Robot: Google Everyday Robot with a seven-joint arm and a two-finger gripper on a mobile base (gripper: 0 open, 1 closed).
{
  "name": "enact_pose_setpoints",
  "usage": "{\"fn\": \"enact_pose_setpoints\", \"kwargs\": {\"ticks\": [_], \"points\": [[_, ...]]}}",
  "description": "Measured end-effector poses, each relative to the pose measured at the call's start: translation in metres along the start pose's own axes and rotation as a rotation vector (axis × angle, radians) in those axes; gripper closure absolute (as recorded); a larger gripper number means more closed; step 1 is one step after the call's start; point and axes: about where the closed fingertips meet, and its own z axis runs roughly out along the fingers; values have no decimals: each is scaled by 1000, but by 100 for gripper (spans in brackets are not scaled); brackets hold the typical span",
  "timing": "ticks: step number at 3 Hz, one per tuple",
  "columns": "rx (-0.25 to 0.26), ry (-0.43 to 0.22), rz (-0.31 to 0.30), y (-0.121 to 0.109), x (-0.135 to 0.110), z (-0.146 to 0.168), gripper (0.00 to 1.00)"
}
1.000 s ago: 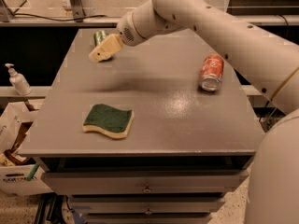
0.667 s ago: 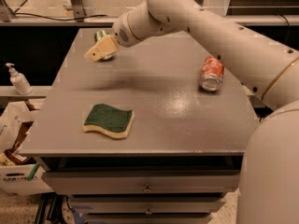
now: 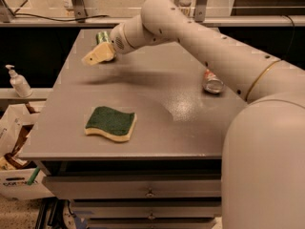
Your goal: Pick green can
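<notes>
The green can (image 3: pixel 101 36) lies on the far left part of the grey table (image 3: pixel 157 104), close to the back edge, and only its top part shows. My gripper (image 3: pixel 96 56) hovers just in front of the can and slightly left of it, pointing left and down, and partly hides the can. It holds nothing that I can see. The arm reaches in from the right across the table.
A red-orange can (image 3: pixel 212 83) lies on its side at the right, partly behind my arm. A green-and-yellow sponge (image 3: pixel 110 123) lies flat near the front left. A pump bottle (image 3: pixel 19 82) stands on a shelf left of the table. Bags and a box (image 3: pixel 16 161) sit below left.
The arm has swung left and nearer, so it now covers part of the red-orange can. The gripper stays by the green can, shifted slightly left.
</notes>
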Motion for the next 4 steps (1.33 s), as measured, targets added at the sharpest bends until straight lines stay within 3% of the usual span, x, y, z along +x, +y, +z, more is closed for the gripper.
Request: {"fn": "enact_pose_setpoints", "kwargs": {"ticks": [1,2,4], "points": [[29,-24,28,-14,2,22,0],[79,-19,60,-31,5,35,18],[157,2,91,-51,9,40,65]]}}
